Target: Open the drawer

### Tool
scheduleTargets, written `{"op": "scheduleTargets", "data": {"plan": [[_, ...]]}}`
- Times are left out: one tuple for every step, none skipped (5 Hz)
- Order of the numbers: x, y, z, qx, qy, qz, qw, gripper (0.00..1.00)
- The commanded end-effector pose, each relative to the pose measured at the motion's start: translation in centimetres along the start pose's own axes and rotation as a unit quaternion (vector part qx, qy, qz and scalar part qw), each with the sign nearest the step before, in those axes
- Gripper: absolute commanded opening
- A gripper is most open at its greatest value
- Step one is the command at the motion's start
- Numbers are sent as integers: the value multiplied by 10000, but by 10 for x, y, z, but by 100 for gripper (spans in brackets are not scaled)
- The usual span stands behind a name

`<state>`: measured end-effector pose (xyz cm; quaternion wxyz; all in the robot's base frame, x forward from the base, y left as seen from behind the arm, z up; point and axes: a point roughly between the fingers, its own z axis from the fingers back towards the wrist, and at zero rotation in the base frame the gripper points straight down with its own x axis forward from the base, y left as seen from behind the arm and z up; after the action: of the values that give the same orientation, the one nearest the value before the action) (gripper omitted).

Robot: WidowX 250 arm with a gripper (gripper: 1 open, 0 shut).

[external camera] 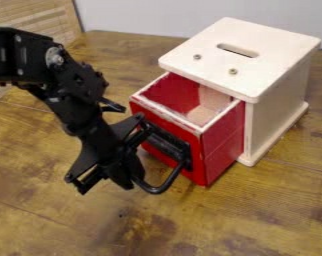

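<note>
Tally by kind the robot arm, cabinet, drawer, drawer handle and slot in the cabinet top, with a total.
Robot arm: 1
Cream-white cabinet: 1
Red drawer: 1
Black loop handle: 1
Slot in the cabinet top: 1
Total: 5

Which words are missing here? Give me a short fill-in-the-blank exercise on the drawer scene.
1. The front panel of the drawer is colored ____.
2. The drawer stands ____, so its inside shows.
3. The cabinet has a narrow ____ cut in its top.
4. The handle on the drawer's front is colored ____.

Missing words: red; open; slot; black
</note>
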<state>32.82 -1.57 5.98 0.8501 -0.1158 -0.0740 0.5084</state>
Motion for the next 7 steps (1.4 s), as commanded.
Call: {"op": "scheduleTargets", "data": {"plan": [[35,26,10,168,-326,-8,9993,0],[34,29,10,213,-431,309,9984,0],[32,20,11,216,-448,382,9980,100],[34,24,5,216,-451,372,9981,100],[37,24,-2,168,-426,370,9983,100],[41,24,-1,145,-484,675,9964,100],[45,24,0,115,-543,981,9936,100]]}}
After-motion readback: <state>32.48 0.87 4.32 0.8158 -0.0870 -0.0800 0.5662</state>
